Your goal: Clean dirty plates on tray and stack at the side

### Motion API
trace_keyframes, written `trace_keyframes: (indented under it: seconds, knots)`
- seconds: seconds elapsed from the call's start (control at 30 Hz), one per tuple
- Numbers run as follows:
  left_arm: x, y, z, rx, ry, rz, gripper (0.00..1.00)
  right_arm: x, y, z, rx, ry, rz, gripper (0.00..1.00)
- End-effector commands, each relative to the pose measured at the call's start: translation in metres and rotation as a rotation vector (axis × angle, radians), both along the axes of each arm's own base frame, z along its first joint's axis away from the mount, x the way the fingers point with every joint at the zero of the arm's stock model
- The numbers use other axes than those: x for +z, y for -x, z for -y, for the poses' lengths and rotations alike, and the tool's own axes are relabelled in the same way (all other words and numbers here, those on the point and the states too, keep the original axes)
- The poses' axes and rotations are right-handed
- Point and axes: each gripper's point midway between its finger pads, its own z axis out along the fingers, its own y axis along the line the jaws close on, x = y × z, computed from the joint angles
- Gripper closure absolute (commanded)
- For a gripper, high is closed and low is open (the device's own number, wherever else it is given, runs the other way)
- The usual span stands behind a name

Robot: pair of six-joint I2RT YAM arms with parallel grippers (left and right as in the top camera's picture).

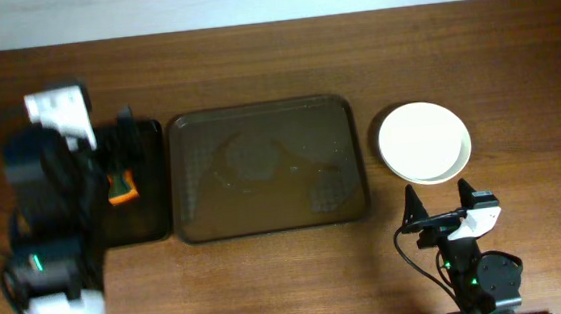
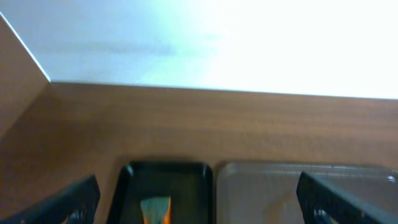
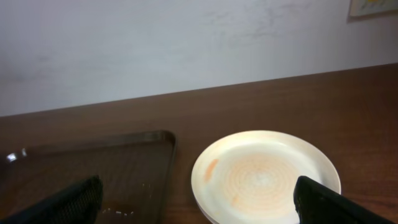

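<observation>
The brown tray (image 1: 266, 168) lies mid-table with no plates on it, only wet smears. The plates (image 1: 424, 143) sit stacked to its right on the table; the top one is white with faint orange marks and also shows in the right wrist view (image 3: 266, 177). The tray's corner shows there too (image 3: 87, 165) and in the left wrist view (image 2: 298, 186). My right gripper (image 1: 437, 198) is open and empty, just in front of the stack. My left gripper (image 2: 198, 202) is open and empty above the black tray; in the overhead view its arm hides the jaws.
A smaller black tray (image 1: 144, 203) stands left of the brown tray and holds an orange and green sponge (image 1: 121, 187), also seen in the left wrist view (image 2: 155, 210). A white wall runs behind the table's far edge.
</observation>
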Motion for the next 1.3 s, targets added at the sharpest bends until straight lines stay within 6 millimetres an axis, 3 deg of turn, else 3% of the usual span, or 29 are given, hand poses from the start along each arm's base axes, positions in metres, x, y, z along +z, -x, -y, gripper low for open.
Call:
trace_keyframes:
  seconds: [0.0, 0.13, 0.3, 0.6, 0.8, 1.27]
  knots:
    - [-0.05, 0.044, 0.004, -0.015, -0.028, 0.076, 0.0, -0.003, 0.0, -0.002, 0.007, 0.007, -0.005, 0.02]
    - [-0.084, 0.074, 0.007, -0.015, -0.048, 0.264, 0.0, -0.003, 0.0, -0.002, 0.007, 0.007, -0.005, 0.02]
    - [-0.109, 0.097, 0.009, -0.013, -0.062, 0.415, 0.0, -0.003, 0.0, -0.002, 0.007, 0.007, -0.005, 0.01]
    - [-0.131, 0.105, 0.008, -0.013, -0.122, 0.466, 0.0, -0.003, 0.0, -0.002, 0.007, 0.007, -0.005, 0.02]
    - [-0.167, 0.105, 0.01, -0.028, -0.105, 0.32, 0.0, -0.003, 0.0, -0.002, 0.007, 0.007, -0.005, 0.02]
    - [-0.167, 0.105, 0.011, -0.036, -0.103, 0.32, 0.0, -0.003, 0.0, -0.002, 0.007, 0.007, -0.005, 0.02]
